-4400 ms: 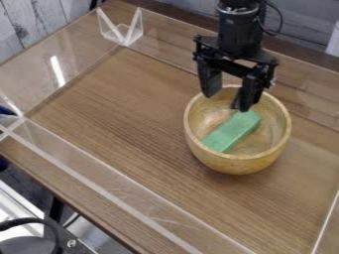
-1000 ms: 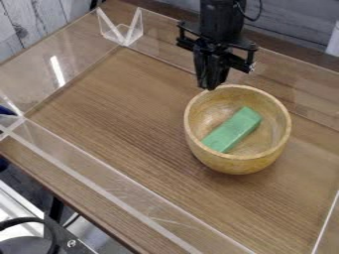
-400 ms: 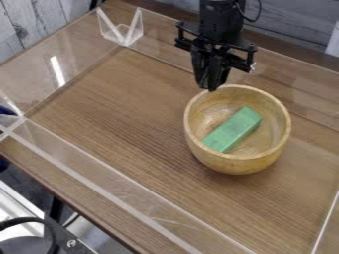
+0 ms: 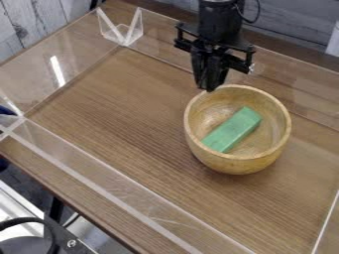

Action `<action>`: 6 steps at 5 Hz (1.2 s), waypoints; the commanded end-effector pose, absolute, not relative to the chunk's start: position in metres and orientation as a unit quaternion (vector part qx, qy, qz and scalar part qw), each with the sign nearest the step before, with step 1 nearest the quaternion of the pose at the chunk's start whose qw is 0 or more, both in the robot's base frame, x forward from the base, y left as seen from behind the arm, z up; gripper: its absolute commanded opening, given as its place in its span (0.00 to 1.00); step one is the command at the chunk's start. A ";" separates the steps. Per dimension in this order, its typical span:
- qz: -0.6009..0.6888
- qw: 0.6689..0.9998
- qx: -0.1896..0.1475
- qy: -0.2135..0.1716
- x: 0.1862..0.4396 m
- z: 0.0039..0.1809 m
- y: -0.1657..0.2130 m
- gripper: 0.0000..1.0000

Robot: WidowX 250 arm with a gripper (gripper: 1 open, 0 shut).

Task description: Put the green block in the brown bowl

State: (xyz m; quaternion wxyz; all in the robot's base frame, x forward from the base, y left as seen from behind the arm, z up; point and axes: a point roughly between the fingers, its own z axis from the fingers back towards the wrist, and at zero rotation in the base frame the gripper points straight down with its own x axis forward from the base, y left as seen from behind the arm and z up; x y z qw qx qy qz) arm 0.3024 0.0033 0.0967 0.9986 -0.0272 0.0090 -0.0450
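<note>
The green block [image 4: 237, 130] lies flat and slantwise inside the brown bowl [image 4: 203, 147], a round light wooden bowl on the right half of the table. My gripper [image 4: 209, 81] hangs straight down just past the bowl's far left rim, apart from the block. Its two dark fingers are pressed together with nothing between them, so it is shut and empty.
A wooden tabletop [image 4: 119, 119] is fenced by low clear acrylic walls [image 4: 79, 149]. A clear acrylic V-shaped piece [image 4: 121, 27] stands at the far left corner. A dark round object [image 4: 34, 238] sits below the table's near left edge.
Over the last second nothing visibly moves. Earlier, the gripper stood open over the bowl above the block; it has since lifted away to the far left of the bowl and closed.
</note>
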 end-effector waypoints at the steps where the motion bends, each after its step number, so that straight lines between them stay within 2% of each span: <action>1: -0.044 0.999 -0.022 -0.009 0.308 0.105 0.007 0.00; 6: -0.039 0.999 -0.022 0.002 0.309 0.092 0.014 0.00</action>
